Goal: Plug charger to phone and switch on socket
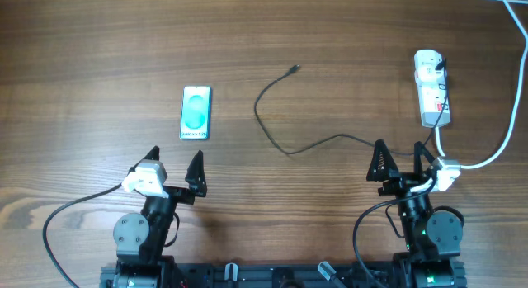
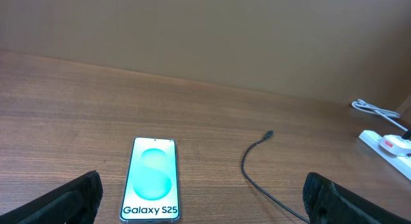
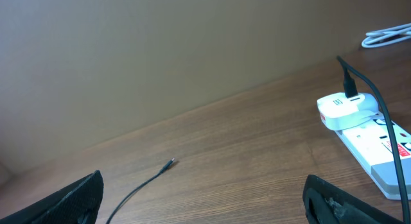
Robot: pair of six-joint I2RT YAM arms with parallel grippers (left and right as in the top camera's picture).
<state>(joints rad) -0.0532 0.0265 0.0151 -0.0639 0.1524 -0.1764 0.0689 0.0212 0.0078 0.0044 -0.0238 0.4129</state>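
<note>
Wood-grain desk (image 1: pixel 330 40) carries phone (image 1: pixel 195 113), charger (image 1: pixel 256 106), socket (image 1: pixel 431 88); backdrop appears to be a plain wall (image 2: pixel 205 31). Left end effector (image 1: pixel 175 153) and right end effector (image 1: pixel 401 146): spread, empty.

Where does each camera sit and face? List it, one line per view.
Overhead: above the table, looking straight down; left gripper and right gripper show at the bottom.
Left wrist: on the left arm, facing forward over the phone; left fingers in corners.
Right wrist: on the right arm, facing the socket; right fingers in corners.
Shared: both wrist views show the charger.
</note>
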